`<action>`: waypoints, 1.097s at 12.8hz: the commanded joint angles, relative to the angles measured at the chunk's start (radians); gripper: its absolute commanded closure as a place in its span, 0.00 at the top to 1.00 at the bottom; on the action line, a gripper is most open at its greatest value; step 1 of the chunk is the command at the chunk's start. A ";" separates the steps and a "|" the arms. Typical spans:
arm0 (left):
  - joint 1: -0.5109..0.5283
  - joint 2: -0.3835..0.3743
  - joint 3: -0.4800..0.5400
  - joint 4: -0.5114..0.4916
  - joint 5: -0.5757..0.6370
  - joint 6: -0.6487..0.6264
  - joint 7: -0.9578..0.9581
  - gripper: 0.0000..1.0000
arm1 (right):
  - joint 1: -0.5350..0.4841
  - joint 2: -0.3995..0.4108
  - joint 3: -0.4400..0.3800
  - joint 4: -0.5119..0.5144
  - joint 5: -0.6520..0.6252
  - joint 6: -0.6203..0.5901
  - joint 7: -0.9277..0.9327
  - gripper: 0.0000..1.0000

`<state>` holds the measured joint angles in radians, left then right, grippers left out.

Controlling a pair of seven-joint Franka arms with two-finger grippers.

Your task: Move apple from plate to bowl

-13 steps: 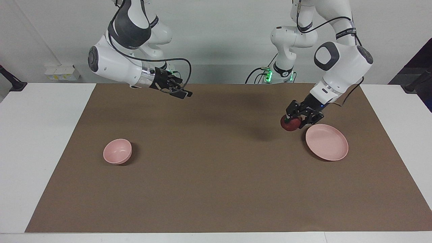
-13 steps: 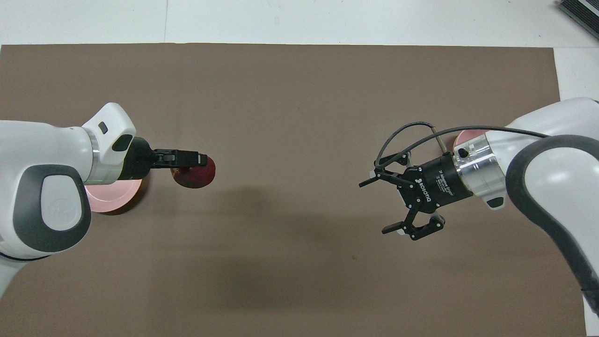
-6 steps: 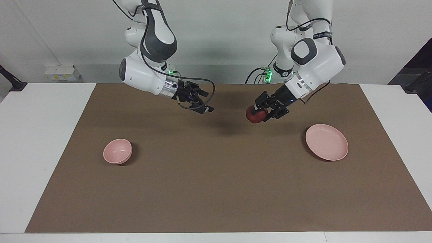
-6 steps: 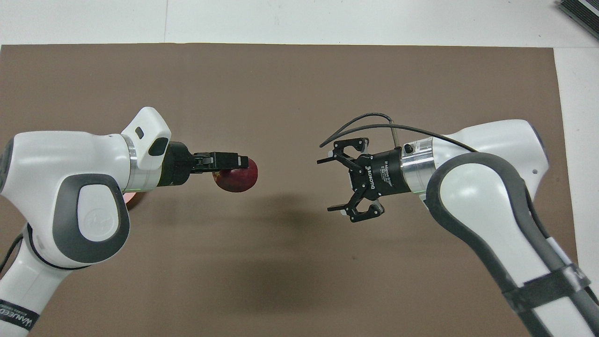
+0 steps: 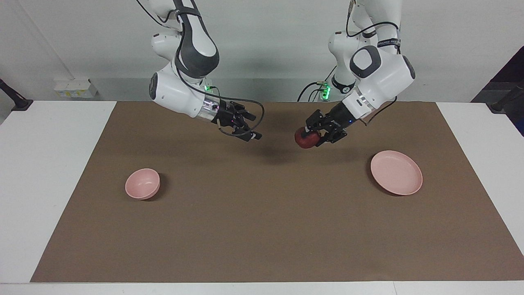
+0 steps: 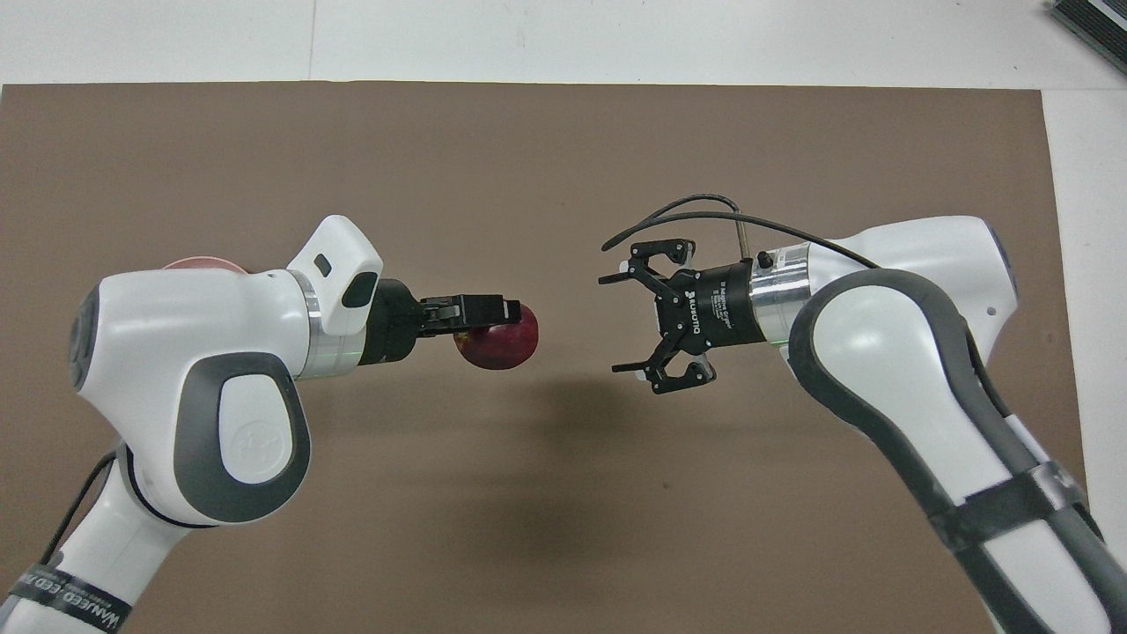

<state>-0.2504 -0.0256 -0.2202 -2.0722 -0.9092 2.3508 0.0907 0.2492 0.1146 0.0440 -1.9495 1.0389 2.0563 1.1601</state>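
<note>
Both arms moved inward: left end effector (image 5: 314,136) pinching apple (image 5: 305,139) over mid-counter (image 5: 262,229), facing right end effector (image 5: 248,131), fingers spread, apart. Plate (image 5: 396,172) and bowl (image 5: 142,183) sit outboard of each.

White arms (image 6: 202,352), grey joint covers, black end effectors, blk cables.

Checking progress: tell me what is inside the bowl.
Nothing: the bowl sits empty; the overhead view hides it. The left gripper holds the apple over the mat.
</note>
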 commanded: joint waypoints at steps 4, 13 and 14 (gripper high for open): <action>-0.086 0.020 0.004 0.004 -0.068 0.169 -0.055 0.00 | 0.019 0.042 0.008 0.032 0.033 0.059 0.033 1.00; -0.096 0.084 -0.056 0.061 -0.079 0.303 -0.127 0.00 | 0.097 0.088 0.008 0.075 0.110 0.134 0.030 1.00; -0.096 0.084 -0.056 0.061 -0.079 0.303 -0.129 0.00 | 0.101 0.088 0.008 0.073 0.110 0.140 0.024 1.00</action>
<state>-0.3349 0.0464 -0.2825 -2.0375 -0.9683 2.6372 -0.0271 0.3445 0.1855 0.0494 -1.8958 1.1215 2.1710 1.1761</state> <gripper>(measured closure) 0.282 0.000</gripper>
